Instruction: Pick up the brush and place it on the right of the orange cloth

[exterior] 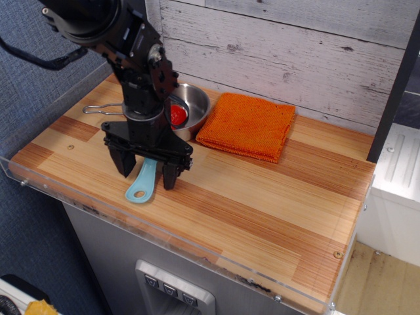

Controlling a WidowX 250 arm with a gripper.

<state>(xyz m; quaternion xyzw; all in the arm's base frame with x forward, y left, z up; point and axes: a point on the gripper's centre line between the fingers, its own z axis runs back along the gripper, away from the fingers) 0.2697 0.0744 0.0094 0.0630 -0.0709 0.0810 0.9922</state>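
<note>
The brush (142, 185) lay on the wooden bench (262, 203), its holed handle end pointing toward the front edge and its long axis running back toward the pan (190, 105). The gripper (147, 170) straddled it, fingers (170, 176) spread wide on either side of the handle, grasping nothing. Farther back, the orange cloth (247, 125) lay flat just right of the pan, which held a red ball (178, 114).

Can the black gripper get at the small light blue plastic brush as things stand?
Probably yes. The black gripper hangs open with a finger on either side of the small light blue plastic brush, which lies flat on the wooden counter with nothing over it.
</note>
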